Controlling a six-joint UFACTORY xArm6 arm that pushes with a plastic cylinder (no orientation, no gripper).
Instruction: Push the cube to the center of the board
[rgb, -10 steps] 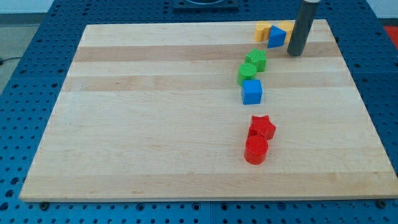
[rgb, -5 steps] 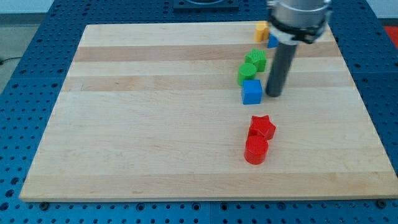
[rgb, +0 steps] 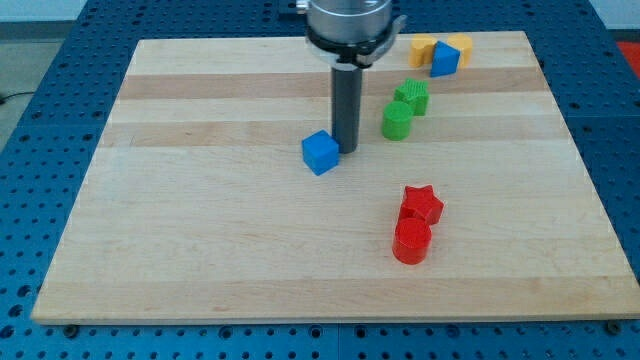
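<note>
The blue cube (rgb: 321, 152) lies near the middle of the wooden board (rgb: 200, 220), turned a little on its corner. My tip (rgb: 347, 150) stands just to the view's right of the cube, touching or nearly touching its right side. The rod rises straight up from there to the arm's round end at the view's top.
A green cylinder (rgb: 396, 120) and a green ridged block (rgb: 411, 97) sit to the right of my tip. A red star (rgb: 421, 205) and a red cylinder (rgb: 411, 241) lie lower right. Two yellow blocks (rgb: 424, 48) and a blue block (rgb: 444, 59) sit at the top right edge.
My tip swept from the top right down and to the left. It pushed the blue cube leftwards, away from the green blocks, toward the board's middle. The other blocks stayed put.
</note>
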